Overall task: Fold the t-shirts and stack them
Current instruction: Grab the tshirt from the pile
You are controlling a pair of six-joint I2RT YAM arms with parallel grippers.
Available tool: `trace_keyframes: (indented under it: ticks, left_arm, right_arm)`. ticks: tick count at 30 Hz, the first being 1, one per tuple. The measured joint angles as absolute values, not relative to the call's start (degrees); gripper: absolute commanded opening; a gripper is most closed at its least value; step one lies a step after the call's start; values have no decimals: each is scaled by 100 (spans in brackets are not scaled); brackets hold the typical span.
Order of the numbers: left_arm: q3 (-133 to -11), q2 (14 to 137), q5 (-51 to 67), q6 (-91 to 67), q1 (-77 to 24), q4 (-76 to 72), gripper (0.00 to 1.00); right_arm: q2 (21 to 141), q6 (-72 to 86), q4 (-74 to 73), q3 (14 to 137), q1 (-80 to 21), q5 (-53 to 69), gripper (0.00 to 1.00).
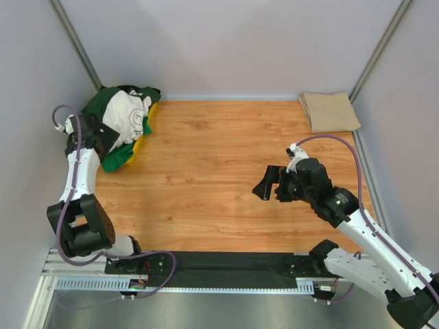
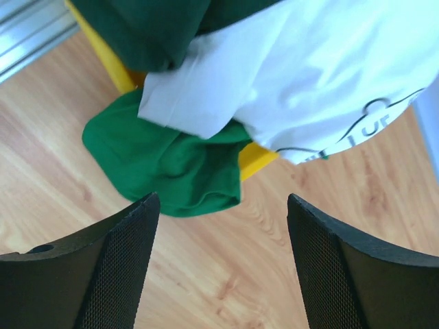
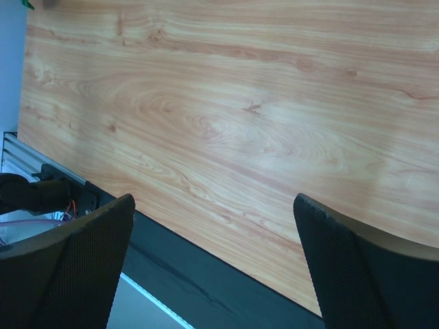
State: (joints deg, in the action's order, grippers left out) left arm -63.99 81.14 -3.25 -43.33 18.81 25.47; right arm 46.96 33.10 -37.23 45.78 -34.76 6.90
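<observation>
Left claw (image 2: 219,229) is spread wide with nothing between its fingers, hovering just off the tray (image 2: 118,70), where a green sleeve (image 2: 164,161) spills over the rim onto the table (image 2: 226,288). The cream shirt (image 2: 302,75) lies heaped and crumpled on that tray. Right claw (image 3: 213,205) is spread and empty too, well away from the tray. The folded tan shirt (image 1: 329,111) sits farther off again, in the far corner. The risk here: pinch too near the rim and it could catch plastic with the cloth and drag the tray along (or lift only a sleeve). Black print shows on the cream front, too cut off to read.
</observation>
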Motion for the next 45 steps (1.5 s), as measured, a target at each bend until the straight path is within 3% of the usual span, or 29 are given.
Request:
trace_keyframes:
  ticks: [10, 28, 30, 33, 34, 36, 45]
  left_arm:
    - [-8003, 9266, -475, -4372, 1881, 2617, 76]
    - [-8191, 10178, -1258, -4071, 2064, 3111, 76]
    - [-8165, 10333, -1258, -4056, 2064, 3103, 67]
    - [-8023, 10396, -1251, -4027, 2064, 3063, 42]
    - [-7990, 10396, -1227, -4027, 2064, 3048, 22]
    - [-7985, 10394, -1166, -4027, 2064, 2993, 0]
    - [-8274, 9653, -650, -4007, 1935, 3083, 0]
  right_arm:
    - [4567, 3288, -3660, 4416, -3476, 701, 100]
    - [5098, 2814, -3656, 4300, -3476, 650, 100]
    - [5124, 2799, -3649, 4298, -3476, 650, 100]
    - [5146, 2797, -3610, 4283, -3476, 650, 100]
    - [5146, 2799, -3592, 4265, -3476, 650, 100]
    - [5146, 2799, -3577, 4219, -3476, 650, 100]
    - [5301, 2823, -3559, 4200, -3476, 648, 100]
